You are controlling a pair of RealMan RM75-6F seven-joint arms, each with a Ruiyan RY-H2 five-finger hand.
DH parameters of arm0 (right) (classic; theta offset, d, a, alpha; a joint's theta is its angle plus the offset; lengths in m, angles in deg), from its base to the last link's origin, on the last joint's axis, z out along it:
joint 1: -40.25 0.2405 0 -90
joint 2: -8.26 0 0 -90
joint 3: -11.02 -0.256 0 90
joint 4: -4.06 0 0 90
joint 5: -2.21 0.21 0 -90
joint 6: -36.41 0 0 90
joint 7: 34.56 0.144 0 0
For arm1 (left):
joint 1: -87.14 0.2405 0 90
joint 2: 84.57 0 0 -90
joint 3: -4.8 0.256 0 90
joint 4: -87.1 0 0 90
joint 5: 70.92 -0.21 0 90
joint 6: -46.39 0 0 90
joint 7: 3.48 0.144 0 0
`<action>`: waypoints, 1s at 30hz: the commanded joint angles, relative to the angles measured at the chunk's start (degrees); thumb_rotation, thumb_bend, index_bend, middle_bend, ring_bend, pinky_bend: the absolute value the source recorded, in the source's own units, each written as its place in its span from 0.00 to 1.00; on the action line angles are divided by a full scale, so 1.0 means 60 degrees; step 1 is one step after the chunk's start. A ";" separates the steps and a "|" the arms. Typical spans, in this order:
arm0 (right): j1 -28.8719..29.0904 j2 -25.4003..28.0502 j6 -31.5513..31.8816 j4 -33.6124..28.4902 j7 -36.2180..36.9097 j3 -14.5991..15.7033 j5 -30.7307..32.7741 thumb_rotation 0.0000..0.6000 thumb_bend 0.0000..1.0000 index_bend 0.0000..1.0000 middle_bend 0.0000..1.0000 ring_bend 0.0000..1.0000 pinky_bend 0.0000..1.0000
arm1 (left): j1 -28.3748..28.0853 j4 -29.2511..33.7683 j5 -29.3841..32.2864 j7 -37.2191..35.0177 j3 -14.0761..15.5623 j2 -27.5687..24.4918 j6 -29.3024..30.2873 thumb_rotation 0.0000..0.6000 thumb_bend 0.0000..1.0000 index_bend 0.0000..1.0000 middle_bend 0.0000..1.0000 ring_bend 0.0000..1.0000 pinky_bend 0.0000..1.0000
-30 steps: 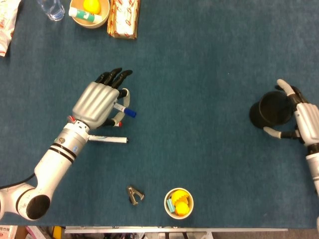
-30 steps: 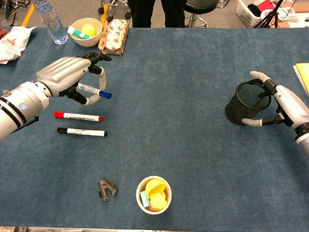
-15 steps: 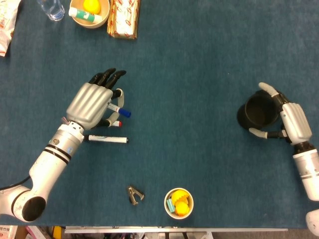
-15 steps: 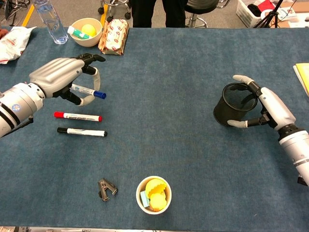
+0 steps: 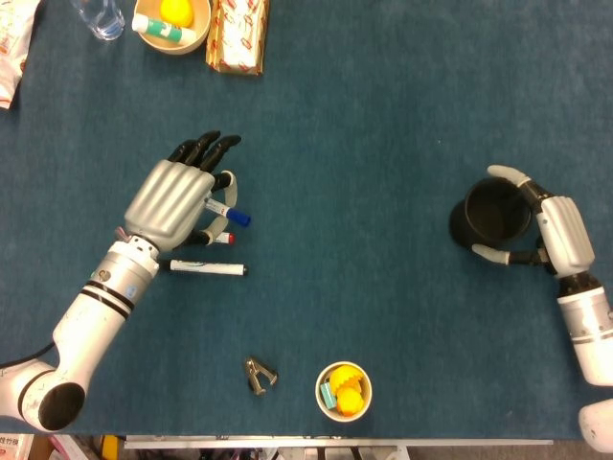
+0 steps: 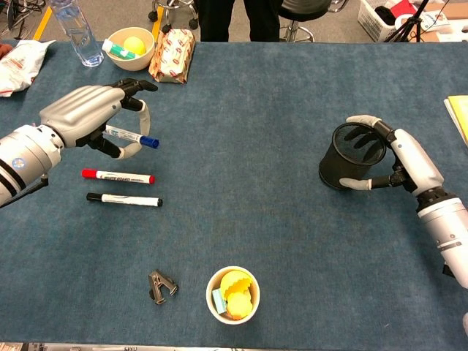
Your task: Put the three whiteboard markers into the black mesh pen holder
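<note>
Chest view only: red marker [image 6: 117,177] unobstructed.

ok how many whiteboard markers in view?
3. The blue-capped marker is held in the left hand, off the table. The red-capped marker and black-capped marker lie side by side on the table below it. None visible inside the pen holder.

Office or lab: swivel chairs [image 6: 292,14] behind blue-carpeted table [image 6: 256,110].
</note>
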 commanded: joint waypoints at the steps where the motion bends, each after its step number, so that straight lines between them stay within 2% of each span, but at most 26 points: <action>1: 0.0004 -0.0017 0.0073 -0.0003 0.0043 0.0010 -0.0018 1.00 0.00 0.40 0.49 0.42 0.48 | 0.0003 0.0125 -0.0069 0.0074 -0.0021 -0.0028 0.0071 1.00 0.34 0.70 0.09 0.02 0.15; 11: 0.0228 -0.0152 0.0110 -0.0048 0.0048 -0.0028 -0.0067 1.00 0.00 0.43 0.51 0.44 0.49 | -0.0108 0.1482 0.0088 0.0730 -0.0302 0.0131 0.0359 1.00 0.34 0.70 0.07 0.02 0.15; 23: 0.0816 -0.0836 0.0028 0.0233 0.0303 -0.0091 -0.0221 1.00 0.00 0.43 0.51 0.44 0.49 | -0.0992 0.3443 0.1838 0.2080 -0.1231 0.0783 0.0435 1.00 0.34 0.71 0.08 0.02 0.15; 30: 0.1087 -0.1051 0.0021 0.0340 0.0261 0.0071 -0.0443 1.00 0.00 0.43 0.51 0.44 0.49 | -0.1527 0.4210 0.3262 0.2114 -0.1800 0.0956 0.0413 1.00 0.34 0.71 0.09 0.02 0.15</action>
